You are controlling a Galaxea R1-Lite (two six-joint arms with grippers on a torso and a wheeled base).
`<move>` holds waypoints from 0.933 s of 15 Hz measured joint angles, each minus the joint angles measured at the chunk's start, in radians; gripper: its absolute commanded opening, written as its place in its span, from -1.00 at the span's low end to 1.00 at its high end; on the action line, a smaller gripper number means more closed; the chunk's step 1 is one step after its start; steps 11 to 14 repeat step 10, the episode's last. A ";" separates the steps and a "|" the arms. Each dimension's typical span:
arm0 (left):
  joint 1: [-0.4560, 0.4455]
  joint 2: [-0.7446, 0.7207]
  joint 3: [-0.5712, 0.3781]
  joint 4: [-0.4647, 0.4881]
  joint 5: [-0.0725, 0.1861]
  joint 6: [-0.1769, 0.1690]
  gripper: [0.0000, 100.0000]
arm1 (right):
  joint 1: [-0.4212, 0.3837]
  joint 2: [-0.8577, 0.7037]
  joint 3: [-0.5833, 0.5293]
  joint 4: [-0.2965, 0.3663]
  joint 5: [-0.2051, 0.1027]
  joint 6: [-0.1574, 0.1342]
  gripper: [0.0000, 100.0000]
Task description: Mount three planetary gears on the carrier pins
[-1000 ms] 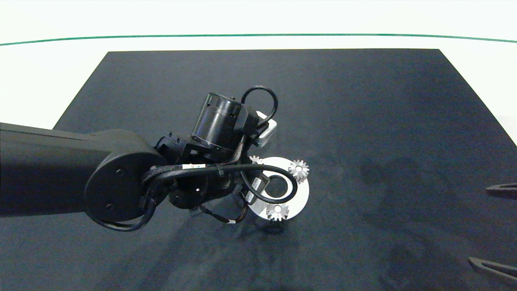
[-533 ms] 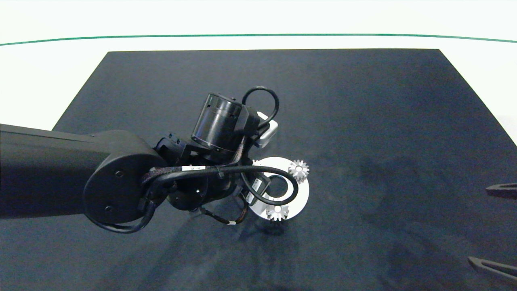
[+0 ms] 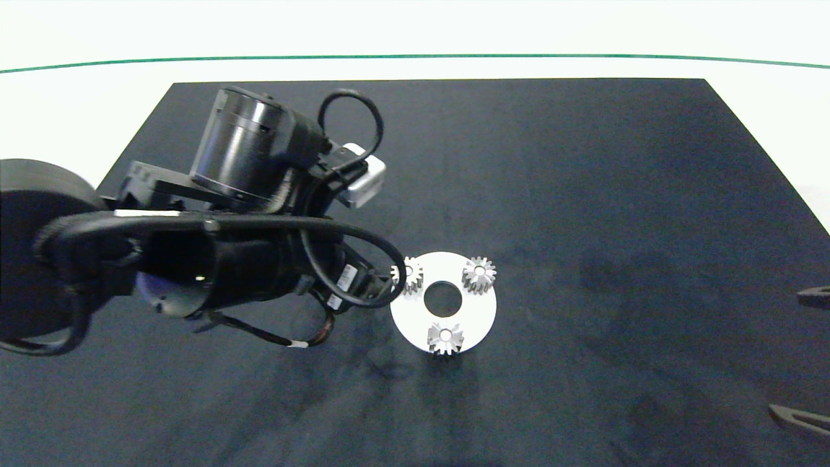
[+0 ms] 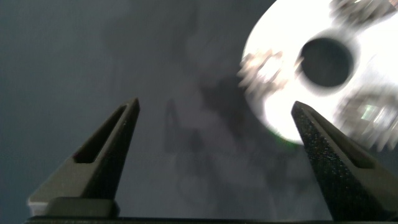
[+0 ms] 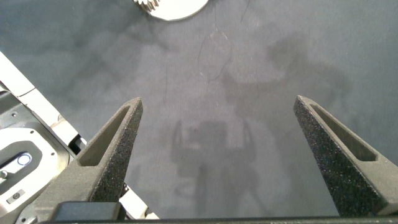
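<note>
A white disc (image 3: 468, 316) lies on the black mat, and three planetary gears sit on it in a triangle: one at its left (image 3: 409, 275), one at its far right (image 3: 479, 274), one at its near edge (image 3: 445, 338). The carrier pins are covered by the gears; only pale centres show. My left arm is drawn back to the left of the disc. In the left wrist view my left gripper (image 4: 216, 104) is open and empty above bare mat, beside the blurred disc (image 4: 283, 115). My right gripper (image 5: 219, 99) hangs open and empty at the mat's right edge (image 3: 785, 353).
The black mat (image 3: 583, 194) covers most of a white table, with a green line (image 3: 415, 56) along the far side. The left arm's cable loop (image 3: 363, 259) hangs close to the disc's left rim. In the right wrist view, the disc's edge (image 5: 180, 7) shows far off.
My left arm has lifted and pulled back to the left off the disc. The left gear, half hidden before, now stands uncovered on the disc. The right gripper has shifted slightly.
</note>
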 measured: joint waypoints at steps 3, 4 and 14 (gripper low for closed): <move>0.087 -0.203 0.087 0.051 0.000 -0.001 1.00 | -0.017 -0.012 -0.008 0.001 -0.019 -0.001 1.00; 0.136 -0.288 0.122 0.061 0.000 0.000 1.00 | -0.034 -0.014 -0.008 -0.001 -0.040 -0.002 1.00; 0.462 -0.893 0.342 0.247 0.000 0.003 1.00 | -0.184 -0.106 0.001 0.025 -0.159 0.003 1.00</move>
